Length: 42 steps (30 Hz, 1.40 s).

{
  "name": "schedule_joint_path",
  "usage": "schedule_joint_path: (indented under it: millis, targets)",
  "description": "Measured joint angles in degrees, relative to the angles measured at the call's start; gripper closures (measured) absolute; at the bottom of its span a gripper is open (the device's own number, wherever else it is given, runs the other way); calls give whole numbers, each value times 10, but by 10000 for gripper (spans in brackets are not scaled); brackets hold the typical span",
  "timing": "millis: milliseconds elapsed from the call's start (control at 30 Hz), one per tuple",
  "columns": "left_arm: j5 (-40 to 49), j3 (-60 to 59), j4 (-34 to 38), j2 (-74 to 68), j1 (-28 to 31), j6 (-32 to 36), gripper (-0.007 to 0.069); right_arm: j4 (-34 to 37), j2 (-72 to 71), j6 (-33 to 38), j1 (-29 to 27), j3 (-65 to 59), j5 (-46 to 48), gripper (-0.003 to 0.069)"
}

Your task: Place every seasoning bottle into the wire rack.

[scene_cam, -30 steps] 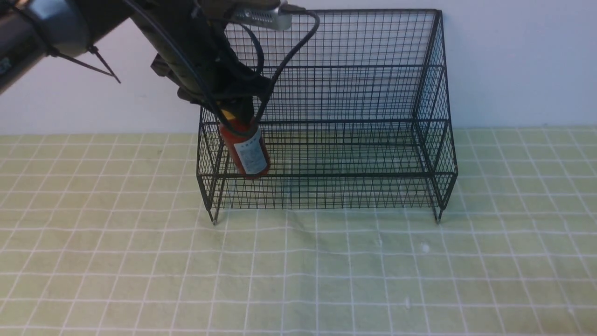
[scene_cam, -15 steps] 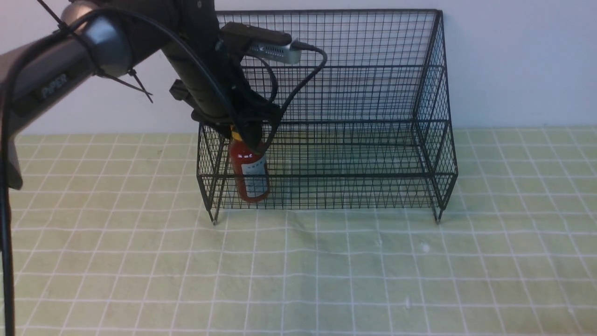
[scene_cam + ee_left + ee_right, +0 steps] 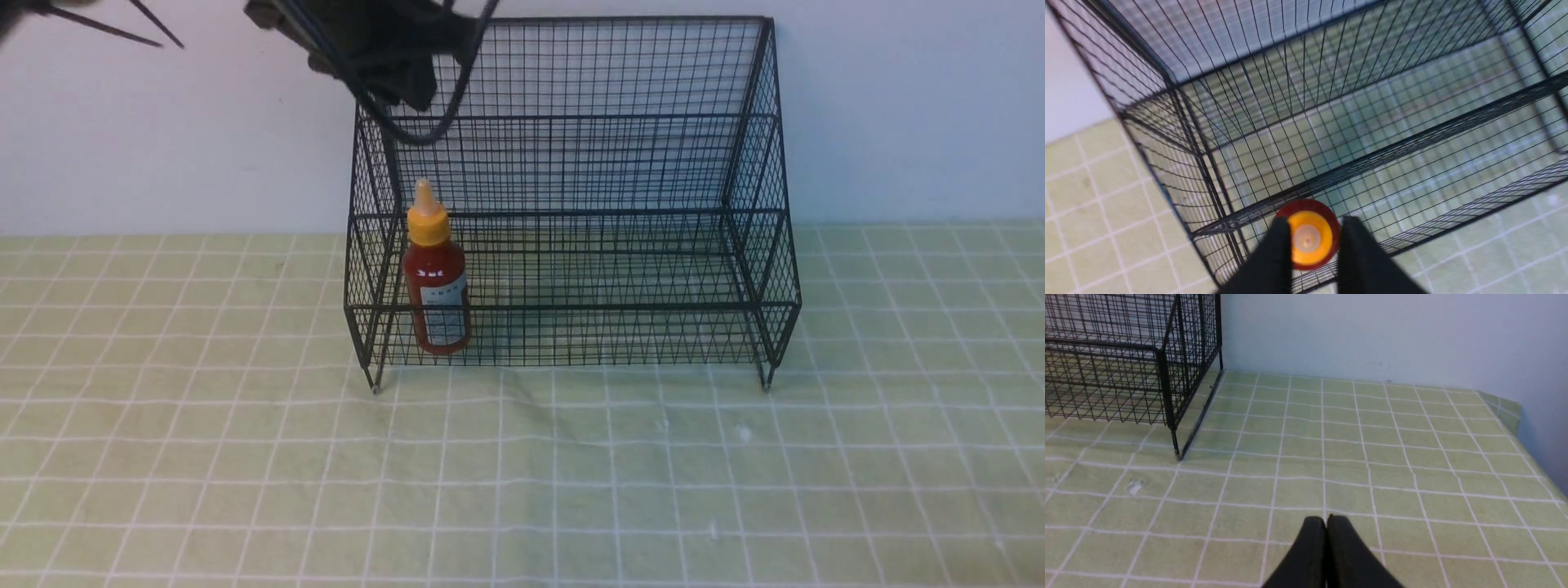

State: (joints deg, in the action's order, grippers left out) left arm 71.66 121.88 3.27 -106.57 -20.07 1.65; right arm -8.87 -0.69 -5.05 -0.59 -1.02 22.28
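Front view: bottle stands free in the rack, left arm lifted away

Half a second ago the left gripper point(image 3: 397, 61) was down at the neck of the seasoning bottle point(image 3: 437, 278); a second ago the bottle hung tilted in its grasp above the lower shelf. Now the gripper has risen to the top of the picture, above the rack's left end, and the bottle stands alone and upright.

The bottle sits on the lower front tier of the wire rack point(image 3: 588, 163), at its left end, near the left mesh side. It is clear plastic filled with reddish-brown sauce, with a yellow-orange pointed cap point(image 3: 427, 216) and a white label point(image 3: 445, 306) seen through the front mesh.

From the left wrist camera the gripper's fingers point(image 3: 1280, 245) stand apart on either side of the cap, well above it, holding nothing. The right gripper point(image 3: 1326, 518) has its fingers pressed together over the green checked bench point(image 3: 1412, 457), apart from the rack.

In the front view the left gripper is blurred and cut off by the top edge, so its fingers cannot be made out there. The label's print is too small to read. From above, only the bottle's cap and red shoulder show.
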Motion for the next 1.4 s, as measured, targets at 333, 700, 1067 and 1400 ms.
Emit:
schedule_joint_path:
  millis: [333,700,1067,1400]
  targets:
    - [0,-138,17,281,0,-10,631,0,0,0,0,0,0,672]
    - [-253,-564,22,666,0,-10,631,0,0,0,0,0,0,672]
    - [-286,-780,50,991,0,5,631,0,0,0,0,0,0,672]
    - [-387,-903,-11,1077,0,3,631,0,0,0,0,0,0,672]
